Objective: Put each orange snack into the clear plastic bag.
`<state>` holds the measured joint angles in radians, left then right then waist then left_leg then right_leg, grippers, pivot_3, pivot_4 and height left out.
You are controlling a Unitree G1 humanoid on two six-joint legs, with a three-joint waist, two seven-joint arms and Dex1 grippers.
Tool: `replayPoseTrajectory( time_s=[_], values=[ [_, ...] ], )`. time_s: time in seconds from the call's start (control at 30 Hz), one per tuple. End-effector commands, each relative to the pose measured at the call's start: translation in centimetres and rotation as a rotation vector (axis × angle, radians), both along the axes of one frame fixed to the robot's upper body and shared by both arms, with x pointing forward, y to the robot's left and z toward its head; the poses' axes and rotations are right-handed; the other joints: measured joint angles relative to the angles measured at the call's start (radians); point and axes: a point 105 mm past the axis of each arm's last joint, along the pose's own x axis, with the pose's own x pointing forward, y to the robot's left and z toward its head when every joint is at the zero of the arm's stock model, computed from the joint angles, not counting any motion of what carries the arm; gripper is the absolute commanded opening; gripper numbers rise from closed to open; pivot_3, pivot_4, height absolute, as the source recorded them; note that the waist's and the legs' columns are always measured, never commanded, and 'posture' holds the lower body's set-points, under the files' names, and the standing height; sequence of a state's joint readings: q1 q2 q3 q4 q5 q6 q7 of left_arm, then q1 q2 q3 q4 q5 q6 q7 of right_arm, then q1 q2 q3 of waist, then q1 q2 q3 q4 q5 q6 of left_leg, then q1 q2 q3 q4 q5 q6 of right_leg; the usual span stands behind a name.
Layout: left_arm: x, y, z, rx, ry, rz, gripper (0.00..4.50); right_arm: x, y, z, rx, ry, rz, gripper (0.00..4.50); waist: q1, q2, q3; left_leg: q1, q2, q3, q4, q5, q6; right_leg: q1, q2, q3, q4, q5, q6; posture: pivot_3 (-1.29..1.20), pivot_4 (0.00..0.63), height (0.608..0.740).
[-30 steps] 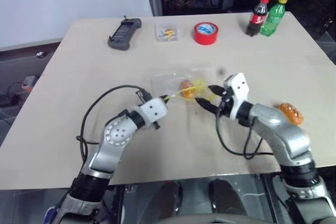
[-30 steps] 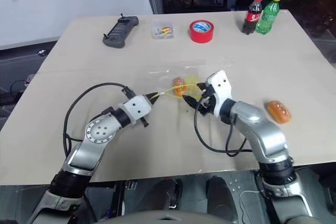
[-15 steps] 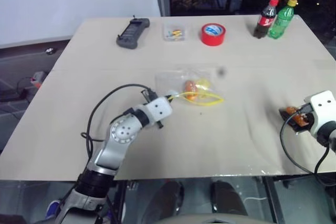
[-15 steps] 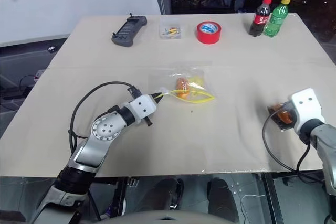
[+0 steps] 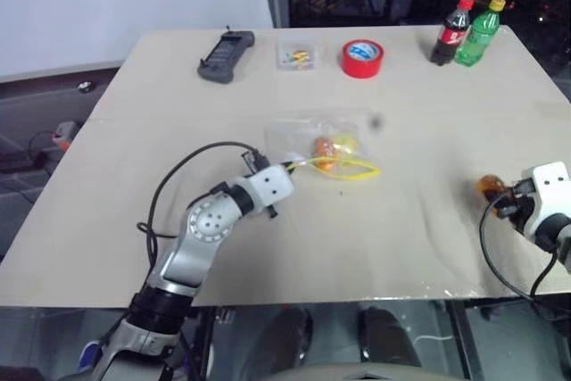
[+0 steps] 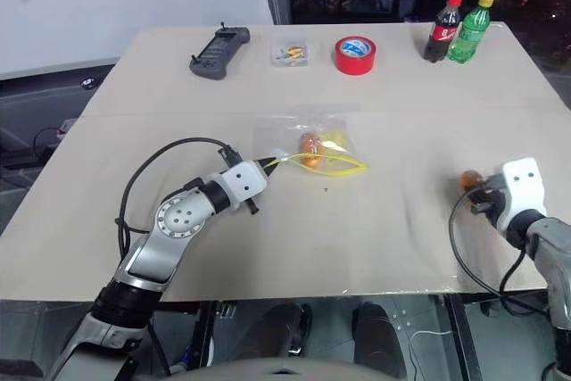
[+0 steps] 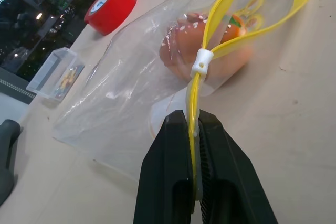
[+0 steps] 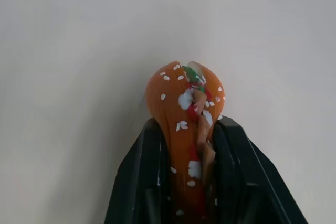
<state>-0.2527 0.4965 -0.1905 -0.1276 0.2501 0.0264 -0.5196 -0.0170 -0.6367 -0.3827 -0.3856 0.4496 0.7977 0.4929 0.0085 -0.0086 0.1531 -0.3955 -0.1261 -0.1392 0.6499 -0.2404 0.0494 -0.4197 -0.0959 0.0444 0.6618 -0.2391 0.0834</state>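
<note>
- Your right gripper (image 8: 195, 182) swung from the bag out to 2nd orange snack (image 8: 186, 129) near table's right edge; jaws now pinched it.
- Left gripper (image 7: 193, 145) stayed clamped on clear plastic bag (image 7: 131, 77) seal, 1st snack (image 5: 323, 146) inside. Carry-back left.

Bag: crinkly clear plastic zip bag (image 5: 321, 140) with yellow seal strip, lying flat, mouth open.
Snack one: speckled orange bun (image 5: 323, 147), inside bag.
Snack two: matching bun (image 8: 185, 124), well right of bag.

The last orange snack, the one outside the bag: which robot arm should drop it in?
The right. Its gripper already has that orange snack squeezed between its jaws. The left gripper is busy pinching the yellow seal of the clear plastic bag, keeping it in place with the other snack inside.
</note>
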Motion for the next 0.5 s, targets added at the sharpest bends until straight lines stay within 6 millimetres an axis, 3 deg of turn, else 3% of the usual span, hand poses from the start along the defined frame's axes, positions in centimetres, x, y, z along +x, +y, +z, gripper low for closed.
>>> replayPoseTrajectory(
  time_s=[0.03, 0.1, 0.27, 0.5],
  values=[
    [-0.1, 0.0, 1.7, -0.023, -0.054, 0.001, 0.00, -0.1, 9.3, 2.0, 0.109, -0.056, 0.301, 0.93, -0.004, 0.000, 0.000, 0.000, 0.001, 0.000, 0.000, 0.000, 0.000, 0.000, 0.001, 0.000, 0.000, 0.000, 0.000, 0.00, 0.150, 0.740],
    [-0.2, -0.1, 1.8, -0.026, -0.056, 0.000, 0.00, 0.5, 12.0, 2.1, 0.152, -0.061, 0.344, 0.93, -0.008, 0.000, 0.000, 0.000, 0.002, -0.001, 0.000, 0.000, 0.000, 0.000, 0.002, -0.001, 0.000, 0.000, 0.000, 0.00, 0.150, 0.740],
    [-0.6, -0.3, 2.1, -0.026, -0.059, -0.003, 0.00, 2.5, 16.4, 1.4, 0.195, -0.036, 0.396, 0.93, 0.006, -0.001, 0.000, -0.001, -0.002, -0.002, 0.001, 0.002, -0.004, 0.000, 0.002, -0.003, -0.001, 0.000, 0.000, 0.00, 0.150, 0.740],
    [-1.4, -0.5, 2.4, -0.034, -0.060, 0.000, 0.00, 3.3, 18.9, 0.7, 0.170, -0.010, 0.475, 0.93, 0.003, -0.001, 0.000, -0.002, -0.003, -0.004, 0.000, 0.002, -0.003, 0.000, 0.002, -0.004, -0.002, 0.000, 0.000, 0.00, 0.150, 0.740]
  ],
)
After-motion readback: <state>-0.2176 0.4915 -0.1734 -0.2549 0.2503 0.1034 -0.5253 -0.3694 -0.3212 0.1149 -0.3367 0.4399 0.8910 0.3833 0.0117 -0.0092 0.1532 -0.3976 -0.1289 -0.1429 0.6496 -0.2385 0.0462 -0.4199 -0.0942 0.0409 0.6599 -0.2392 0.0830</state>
